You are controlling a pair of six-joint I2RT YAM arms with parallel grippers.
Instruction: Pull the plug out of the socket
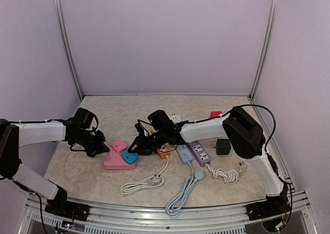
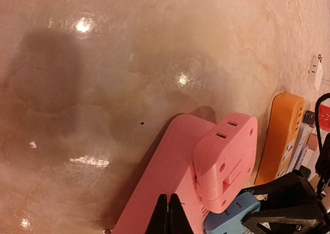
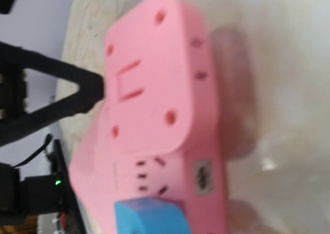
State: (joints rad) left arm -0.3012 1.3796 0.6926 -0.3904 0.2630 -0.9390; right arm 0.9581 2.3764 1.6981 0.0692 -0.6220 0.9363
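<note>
A pink power strip [image 1: 114, 163] lies on the table with a pink adapter [image 1: 119, 146] and a blue plug [image 1: 130, 157] seated in it. My left gripper [image 1: 99, 147] is shut and empty, its tips [image 2: 168, 213] hovering beside the pink adapter [image 2: 227, 159]. My right gripper [image 1: 138, 144] is at the blue plug [image 2: 232, 219]. One black finger [image 2: 289, 205] touches the plug's far side. The right wrist view, blurred, shows the strip [image 3: 206, 141], the adapter [image 3: 149, 74] and the blue plug [image 3: 149, 218], but not its own fingers.
An orange strip [image 1: 164, 151], a blue-grey strip [image 1: 184, 154] and a purple strip [image 1: 200, 152] lie right of the pink one. White cords [image 1: 142, 184] trail toward the front edge. A dark cube [image 1: 223, 147] and a red block [image 1: 216, 113] sit at the right.
</note>
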